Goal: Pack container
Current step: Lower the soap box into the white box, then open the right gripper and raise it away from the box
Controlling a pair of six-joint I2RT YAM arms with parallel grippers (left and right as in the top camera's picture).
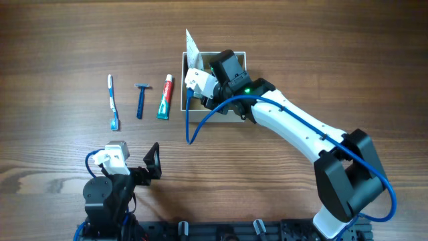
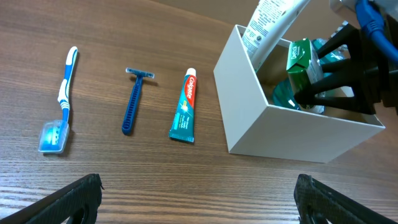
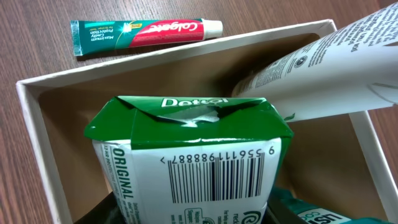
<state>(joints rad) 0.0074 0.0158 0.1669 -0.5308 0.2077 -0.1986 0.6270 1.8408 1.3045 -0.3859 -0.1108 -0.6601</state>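
Note:
The container [image 1: 183, 87] is a square white-walled box with a tan inside, also in the left wrist view [image 2: 292, 134] and the right wrist view [image 3: 37, 130]. My right gripper [image 1: 217, 77] reaches into it and is shut on a green-and-white Dettol packet [image 3: 186, 155], held upright inside the box [image 2: 303, 59]. A white tube [image 3: 329, 74] leans against the box's far corner [image 1: 192, 47]. A green bottle [image 3: 311, 211] lies on the box floor. My left gripper [image 2: 199, 199] is open and empty, near the table's front edge [image 1: 155, 163].
Left of the box, a green-and-red toothpaste tube [image 1: 165, 97], a blue razor [image 1: 141, 100] and a blue-and-white toothbrush [image 1: 113, 102] lie in a row on the wooden table. A blue cable [image 1: 200, 124] loops from the right arm beside the box.

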